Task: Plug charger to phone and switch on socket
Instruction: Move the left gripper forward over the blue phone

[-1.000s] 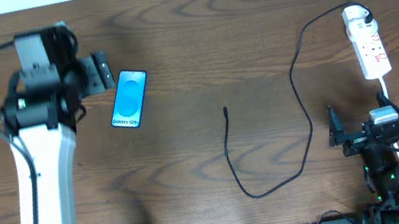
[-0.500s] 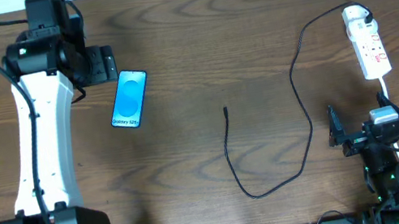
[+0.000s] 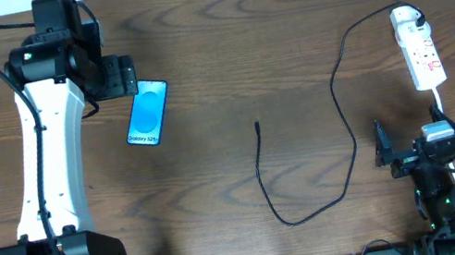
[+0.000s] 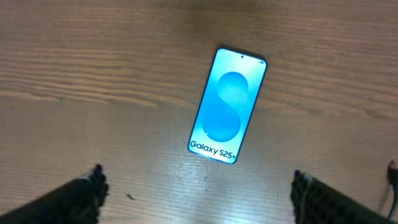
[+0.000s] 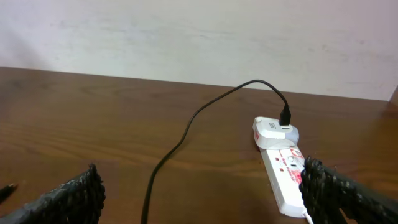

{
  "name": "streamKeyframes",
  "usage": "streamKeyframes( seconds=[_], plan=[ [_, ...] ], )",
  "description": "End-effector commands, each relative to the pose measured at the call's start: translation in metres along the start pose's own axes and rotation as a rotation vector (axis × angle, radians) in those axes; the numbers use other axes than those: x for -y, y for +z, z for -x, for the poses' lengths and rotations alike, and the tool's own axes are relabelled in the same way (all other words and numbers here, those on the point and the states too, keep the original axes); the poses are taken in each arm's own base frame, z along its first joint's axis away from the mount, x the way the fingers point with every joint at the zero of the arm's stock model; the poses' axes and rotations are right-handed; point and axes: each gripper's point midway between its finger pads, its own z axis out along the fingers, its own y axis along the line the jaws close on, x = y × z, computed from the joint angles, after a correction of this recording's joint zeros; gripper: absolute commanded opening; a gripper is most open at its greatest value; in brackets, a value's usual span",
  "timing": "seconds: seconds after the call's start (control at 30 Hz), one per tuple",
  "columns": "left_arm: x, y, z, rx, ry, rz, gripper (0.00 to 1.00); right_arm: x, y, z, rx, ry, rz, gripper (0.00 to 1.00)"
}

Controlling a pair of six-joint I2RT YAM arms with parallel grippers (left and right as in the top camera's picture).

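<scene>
Phone [image 3: 148, 112] lies flat at the table's left rear, long axis running roughly front to back with a slight tilt, just beside the left gripper [image 3: 126, 75], jaws spread and empty; the right gripper [image 3: 411, 144], also spread, is well apart.

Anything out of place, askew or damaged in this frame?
Nothing looks damaged or spilled. The phone lies screen up, at a slight angle, just ahead of the open left gripper. The charger sprawls in a loose loop, its free tip well apart from the phone; its other end is plugged in at the socket.
</scene>
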Motion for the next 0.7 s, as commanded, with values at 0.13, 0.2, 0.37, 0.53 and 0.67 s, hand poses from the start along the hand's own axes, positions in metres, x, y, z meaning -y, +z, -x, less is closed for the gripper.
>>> streamKeyframes(
  seconds=[0.13,0.2,0.37,0.53,0.67],
  plan=[
    [0.008,-0.003,0.009,0.019,0.066,-0.007,0.98,-0.001,0.000,0.000,0.000,-0.010,0.001,0.99],
    [0.015,0.000,0.013,0.019,0.087,-0.011,0.98,-0.001,0.000,0.000,0.000,-0.011,0.001,0.99],
    [0.027,0.030,0.020,-0.047,0.112,-0.020,0.98,-0.001,0.000,0.000,0.000,-0.010,0.001,0.99],
    [0.028,0.069,0.011,-0.143,0.115,-0.021,0.98,-0.001,0.000,0.000,0.000,-0.010,0.001,0.99],
    [0.030,0.096,0.001,-0.210,0.143,-0.024,0.98,-0.001,0.000,0.000,0.000,-0.010,0.001,0.99]
  ],
)
